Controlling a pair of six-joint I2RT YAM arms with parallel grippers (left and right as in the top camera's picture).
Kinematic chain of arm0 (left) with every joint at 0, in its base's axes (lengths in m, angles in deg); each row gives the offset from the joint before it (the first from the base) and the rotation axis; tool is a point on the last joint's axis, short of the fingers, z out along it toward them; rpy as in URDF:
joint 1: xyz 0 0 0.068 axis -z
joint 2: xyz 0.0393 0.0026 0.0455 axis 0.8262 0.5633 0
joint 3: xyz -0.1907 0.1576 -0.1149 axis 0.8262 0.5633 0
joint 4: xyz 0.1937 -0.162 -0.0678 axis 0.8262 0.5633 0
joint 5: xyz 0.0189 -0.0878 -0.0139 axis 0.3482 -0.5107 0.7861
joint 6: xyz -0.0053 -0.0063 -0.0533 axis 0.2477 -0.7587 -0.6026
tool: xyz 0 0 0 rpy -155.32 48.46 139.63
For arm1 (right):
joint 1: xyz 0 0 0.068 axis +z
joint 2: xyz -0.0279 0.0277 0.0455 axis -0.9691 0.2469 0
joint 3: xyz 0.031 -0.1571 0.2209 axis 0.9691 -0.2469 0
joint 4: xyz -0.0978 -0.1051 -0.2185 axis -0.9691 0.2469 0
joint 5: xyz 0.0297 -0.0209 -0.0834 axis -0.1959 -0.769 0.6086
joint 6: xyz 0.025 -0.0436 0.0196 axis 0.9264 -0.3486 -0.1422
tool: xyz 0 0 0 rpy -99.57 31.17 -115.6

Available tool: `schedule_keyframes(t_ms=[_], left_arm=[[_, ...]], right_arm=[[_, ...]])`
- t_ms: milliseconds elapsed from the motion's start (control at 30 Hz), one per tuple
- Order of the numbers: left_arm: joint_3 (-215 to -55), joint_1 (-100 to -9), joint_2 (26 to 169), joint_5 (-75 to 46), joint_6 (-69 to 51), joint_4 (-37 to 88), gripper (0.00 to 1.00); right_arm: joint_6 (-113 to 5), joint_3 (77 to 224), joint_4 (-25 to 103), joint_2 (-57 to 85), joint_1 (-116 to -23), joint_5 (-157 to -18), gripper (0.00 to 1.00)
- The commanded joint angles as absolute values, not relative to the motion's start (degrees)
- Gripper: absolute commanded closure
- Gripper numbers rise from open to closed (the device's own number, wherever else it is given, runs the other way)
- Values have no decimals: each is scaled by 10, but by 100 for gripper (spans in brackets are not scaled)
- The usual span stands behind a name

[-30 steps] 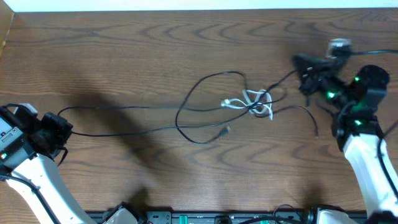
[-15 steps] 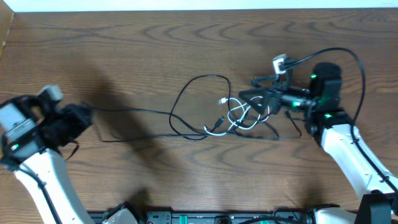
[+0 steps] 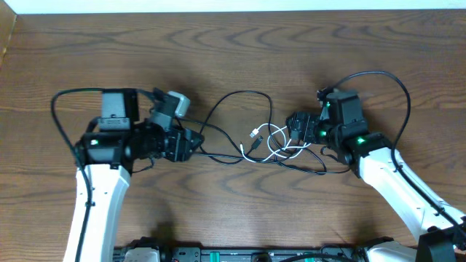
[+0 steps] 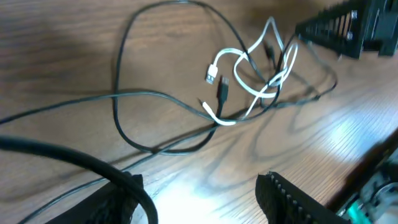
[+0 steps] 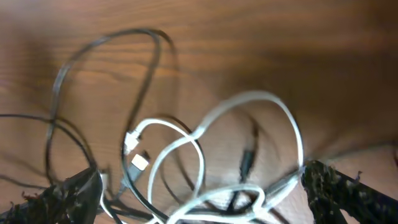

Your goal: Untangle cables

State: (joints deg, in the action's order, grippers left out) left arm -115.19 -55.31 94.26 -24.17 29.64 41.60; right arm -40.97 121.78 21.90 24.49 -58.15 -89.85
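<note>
Overhead: cables (image 3: 268, 143) tangled near the table (image 3: 218, 44) centre, a white cord (image 3: 277, 138) looped through thin black ones. Both arms flank the tangle, likely to draw it apart. Fingers of left gripper (image 3: 188, 143) spread, empty, a black strand running beneath. Those of right gripper (image 3: 295, 128) spread wide, straddling the tangle, pinching nothing.

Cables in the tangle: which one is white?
The short cable coiled in the knot's middle. It alone is white; the rest are black, like the big loop arching left.
</note>
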Motion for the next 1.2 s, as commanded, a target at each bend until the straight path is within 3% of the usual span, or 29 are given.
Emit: schedule_keyframes(t_ms=[0,200,467,500,600,667,767,900,1000,1067,1133,1167], left_arm=[[-1149,-527,943,-185,315,417,35],[-1149,-524,943,-181,315,417,35],[-1149,-524,943,-181,315,421,35],[-1149,-524,943,-181,315,422,35],[-1149,-524,943,-181,315,422,35],[-1149,-524,943,-181,315,423,35],[-1149,-524,943,-181,315,423,35],[-1149,-524,943,-181,315,424,35],[-1149,-524,943,-181,313,423,35],[-1149,-524,943,-181,313,423,35],[-1149,-524,943,-181,313,423,35],[-1149,-524,943,-181,313,423,35]], right_arm=[[-333,1222,234,249,-557,-858,1],[-273,1222,233,249,-518,-837,1],[-80,1222,244,255,-470,-708,1],[-60,1222,244,259,-466,-696,7],[-26,1222,239,283,-464,-680,48],[-27,1222,227,304,-464,-680,53],[-27,1222,204,341,-463,-681,41],[-29,1222,167,381,-464,-695,45],[-46,1222,143,396,-464,-703,60],[-68,1222,130,397,-464,-711,83],[-95,1222,116,395,-464,-713,99],[-105,1222,111,394,-464,-713,99]])
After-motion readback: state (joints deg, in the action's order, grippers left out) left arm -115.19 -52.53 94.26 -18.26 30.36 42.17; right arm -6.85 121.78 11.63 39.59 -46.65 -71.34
